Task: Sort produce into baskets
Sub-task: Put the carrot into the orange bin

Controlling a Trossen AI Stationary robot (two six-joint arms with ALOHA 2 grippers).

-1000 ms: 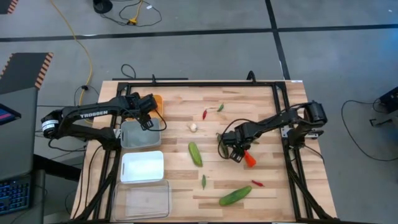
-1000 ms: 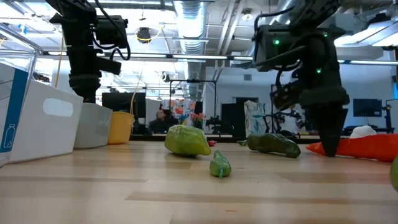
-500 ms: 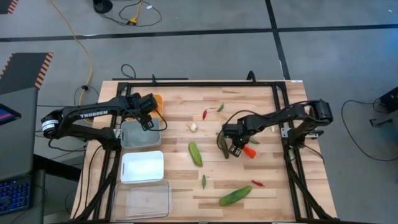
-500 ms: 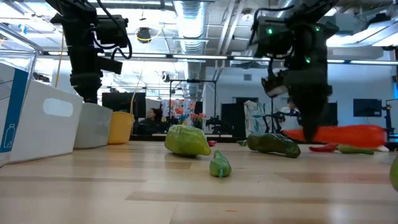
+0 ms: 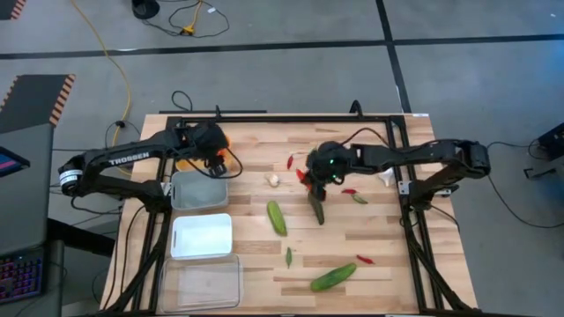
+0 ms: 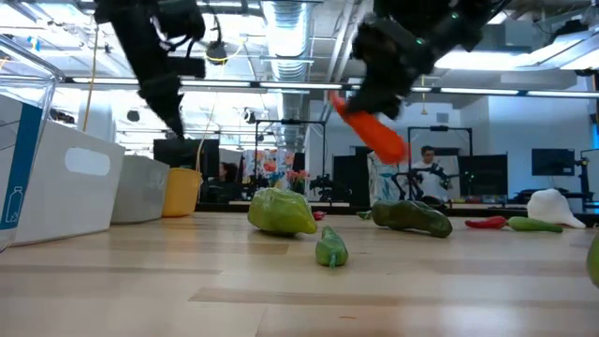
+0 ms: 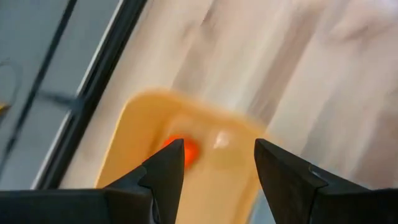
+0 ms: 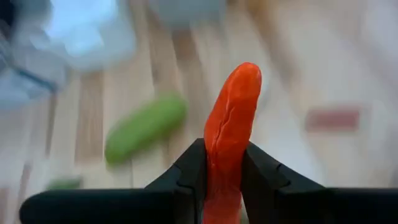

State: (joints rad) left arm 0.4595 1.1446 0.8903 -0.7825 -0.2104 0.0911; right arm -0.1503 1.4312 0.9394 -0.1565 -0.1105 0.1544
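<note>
You have most of the sorting still ahead. One orange piece [image 7: 184, 149] lies in the yellow bin [image 7: 134, 134]; the grey bin [image 5: 199, 190], white bin [image 5: 202, 236] and clear bin [image 5: 200, 283] look bare. On the surface [image 5: 370, 238] remain two cucumbers [image 5: 277, 217], garlic [image 5: 273, 180] and several chilies [image 5: 365, 260].

Your right tool [image 8: 224, 174] is clamped on a carrot [image 8: 231, 127], raised well off the surface near its middle. Your left tool [image 7: 214, 165] hangs over the yellow bin, fingers apart, holding nothing.
</note>
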